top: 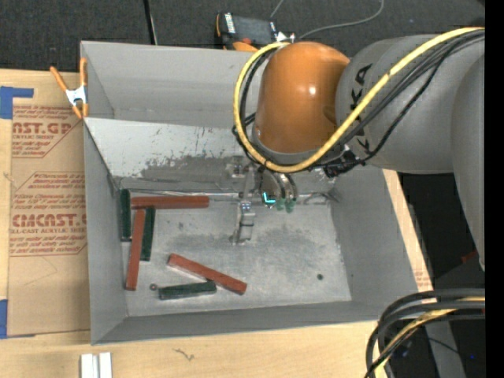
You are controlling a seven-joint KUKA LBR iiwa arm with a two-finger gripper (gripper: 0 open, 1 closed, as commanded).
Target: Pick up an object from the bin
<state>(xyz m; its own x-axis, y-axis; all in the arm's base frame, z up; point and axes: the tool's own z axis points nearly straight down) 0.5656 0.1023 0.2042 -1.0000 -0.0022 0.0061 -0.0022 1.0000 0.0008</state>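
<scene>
My gripper (245, 233) hangs below the orange cover, over the middle of the bin floor, with nothing seen in it. The nearest thing is a long red stick (169, 202) lying flat along the back wall, its right end a little left of the gripper. Below and left of the gripper another red stick (206, 274) lies slantwise on the floor. A dark green stick (187, 290) rests just in front of it.
At the bin's left wall lie a dark green stick (124, 215), a red stick (136, 250) and a shorter green one (147, 235), all roughly upright in the view. The arm and its cables cover the bin's back right corner.
</scene>
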